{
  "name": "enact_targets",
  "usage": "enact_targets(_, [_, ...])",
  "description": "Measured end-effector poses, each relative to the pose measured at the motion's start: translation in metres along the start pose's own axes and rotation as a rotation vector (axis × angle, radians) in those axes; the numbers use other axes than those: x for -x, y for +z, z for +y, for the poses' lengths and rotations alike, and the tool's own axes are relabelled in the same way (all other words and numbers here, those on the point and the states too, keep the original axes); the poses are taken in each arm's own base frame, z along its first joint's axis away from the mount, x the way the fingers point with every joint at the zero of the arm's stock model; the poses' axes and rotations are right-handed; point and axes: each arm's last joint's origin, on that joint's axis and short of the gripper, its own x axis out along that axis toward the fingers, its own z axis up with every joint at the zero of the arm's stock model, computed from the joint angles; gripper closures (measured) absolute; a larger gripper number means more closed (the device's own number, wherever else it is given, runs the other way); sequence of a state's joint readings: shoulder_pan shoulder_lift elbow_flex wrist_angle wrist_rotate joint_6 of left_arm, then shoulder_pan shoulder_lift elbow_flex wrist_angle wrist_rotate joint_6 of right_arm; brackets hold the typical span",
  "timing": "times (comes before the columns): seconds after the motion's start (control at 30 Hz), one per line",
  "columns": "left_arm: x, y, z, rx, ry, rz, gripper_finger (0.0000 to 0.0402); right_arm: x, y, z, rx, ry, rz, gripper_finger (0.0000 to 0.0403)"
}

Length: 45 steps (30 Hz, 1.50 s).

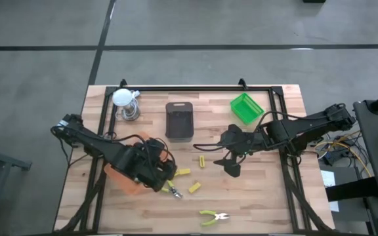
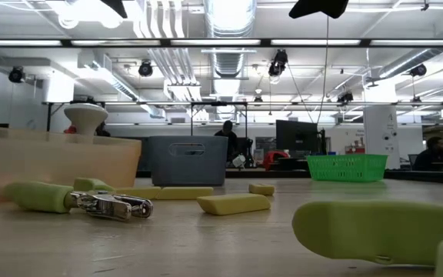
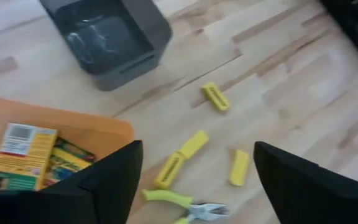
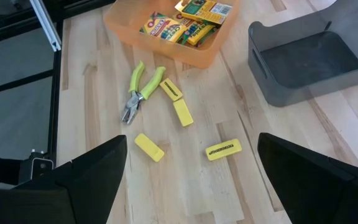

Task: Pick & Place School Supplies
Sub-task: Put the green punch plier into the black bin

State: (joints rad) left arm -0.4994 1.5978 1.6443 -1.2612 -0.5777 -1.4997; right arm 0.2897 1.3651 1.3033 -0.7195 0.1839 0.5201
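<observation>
Crayon boxes (image 3: 27, 155) lie inside the orange tray (image 3: 98, 127) at the table's near left. My left gripper (image 1: 165, 176) hangs open high above that tray's right edge and holds nothing. Lime-handled pliers (image 4: 140, 90) lie on the wood beside the tray, and a second pair (image 1: 213, 217) lies near the front edge. Several short yellow blocks (image 4: 183, 112) are scattered flat between the two arms. My right gripper (image 1: 231, 164) hovers open over the table's middle, with nothing between its fingers.
A black tray (image 1: 179, 120) stands at the back centre and a green tray (image 1: 246, 108) at the back right. A white-topped metal object (image 1: 126, 105) stands at the back left. A dark frame (image 1: 195, 88) borders the tabletop.
</observation>
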Motion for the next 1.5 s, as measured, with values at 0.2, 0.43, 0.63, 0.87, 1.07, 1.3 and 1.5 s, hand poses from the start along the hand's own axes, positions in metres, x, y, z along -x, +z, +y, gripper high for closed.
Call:
enact_targets(0.2, [0.002, 0.002, -0.015, 0.086, -0.134, 0.002, 0.0122, 0.000, 0.000, 0.000, 0.000, 0.000, 0.000, 0.0048])
enact_targets(0.43, [0.003, 0.003, -0.018, -0.025, -0.169, -0.011, 0.0124, 0.000, 0.000, 0.000, 0.000, 0.000, 0.000, 0.0048])
enact_targets(0.63, [0.006, 0.009, -0.023, -0.088, -0.183, -0.175, 0.0124, 0.000, 0.000, 0.000, 0.000, 0.000, 0.000, 0.0048])
enact_targets(0.87, [0.018, 0.000, -0.035, -0.394, -0.192, -0.419, 0.0124, 0.000, 0.000, 0.000, 0.000, 0.000, 0.000, 0.0048])
enact_targets(1.07, [0.015, -0.010, -0.031, -0.545, -0.188, -0.336, 0.0124, 0.000, 0.000, 0.000, 0.000, 0.000, 0.000, 0.0048])
enact_targets(1.3, [-0.017, -0.034, -0.018, -0.751, -0.126, -0.202, 0.0124, 0.000, 0.000, 0.000, 0.000, 0.000, 0.000, 0.0048])
enact_targets(1.5, [-0.053, -0.060, -0.006, -0.584, -0.145, -0.148, 0.0124, 0.000, 0.000, 0.000, 0.000, 0.000, 0.000, 0.0048])
